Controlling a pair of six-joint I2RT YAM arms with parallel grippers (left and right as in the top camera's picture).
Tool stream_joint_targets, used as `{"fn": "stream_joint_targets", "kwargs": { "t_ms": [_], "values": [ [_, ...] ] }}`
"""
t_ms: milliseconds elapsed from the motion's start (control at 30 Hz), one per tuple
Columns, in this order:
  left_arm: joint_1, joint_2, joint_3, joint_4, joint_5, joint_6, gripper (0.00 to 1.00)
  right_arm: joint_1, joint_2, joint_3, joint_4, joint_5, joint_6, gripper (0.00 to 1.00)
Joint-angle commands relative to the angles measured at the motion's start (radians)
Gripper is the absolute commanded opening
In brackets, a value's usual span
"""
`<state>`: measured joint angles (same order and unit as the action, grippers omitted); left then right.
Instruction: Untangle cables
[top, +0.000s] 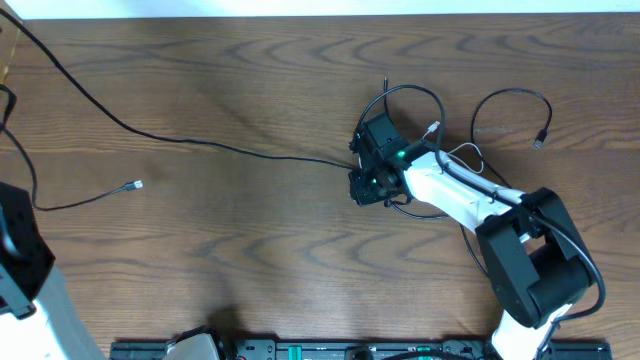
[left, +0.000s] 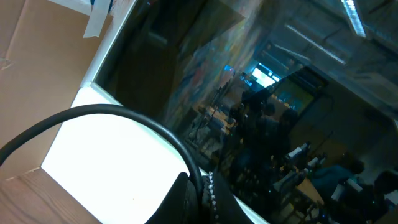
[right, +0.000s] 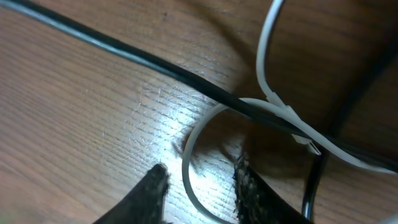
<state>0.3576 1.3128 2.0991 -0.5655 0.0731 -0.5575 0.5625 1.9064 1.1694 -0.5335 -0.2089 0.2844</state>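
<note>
My right gripper (top: 358, 165) (right: 199, 167) hovers low over the knot of cables right of the table's centre. It is open, and a loop of the white cable (right: 264, 50) (top: 455, 152) lies between the fingers without being pinched. A long black cable (top: 200, 143) (right: 124, 53) runs from the far left corner into the knot and crosses over the white one. Another black cable (top: 515, 95) loops to the right and ends in a plug. My left gripper (left: 202, 186) points sideways, high above the table, shut on a black cable (left: 93, 111) that curves down between its fingers.
A thin black cord with a small plug (top: 137, 185) trails across the table's left side. The left arm (top: 20, 250) stands at the left edge, the right arm's base (top: 535, 260) at the front right. A dark rail (top: 300, 350) lines the front edge.
</note>
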Motion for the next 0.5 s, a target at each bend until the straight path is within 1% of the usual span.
{"fn": "stream_joint_targets", "kwargs": {
  "t_ms": [0,133,233,367,467],
  "values": [
    [0.003,-0.008,0.011,0.005,0.006,-0.005,0.08,0.009,0.005,-0.007,0.005,0.0,-0.018,0.24],
    [0.003,-0.008,0.011,0.005,0.006,-0.005,0.08,0.008,0.005,-0.007,0.008,0.018,0.004,0.18],
    [0.003,-0.008,0.011,0.005,0.006,-0.005,0.07,0.008,0.005,-0.006,0.007,0.02,0.007,0.01],
    [0.003,-0.007,0.011,0.005,0.006,-0.005,0.07,0.008,0.003,-0.006,0.003,0.051,0.037,0.01],
    [0.003,-0.007,0.011,0.028,0.006,-0.014,0.07,-0.005,-0.029,-0.003,-0.048,0.187,0.142,0.01]
  ]
}}
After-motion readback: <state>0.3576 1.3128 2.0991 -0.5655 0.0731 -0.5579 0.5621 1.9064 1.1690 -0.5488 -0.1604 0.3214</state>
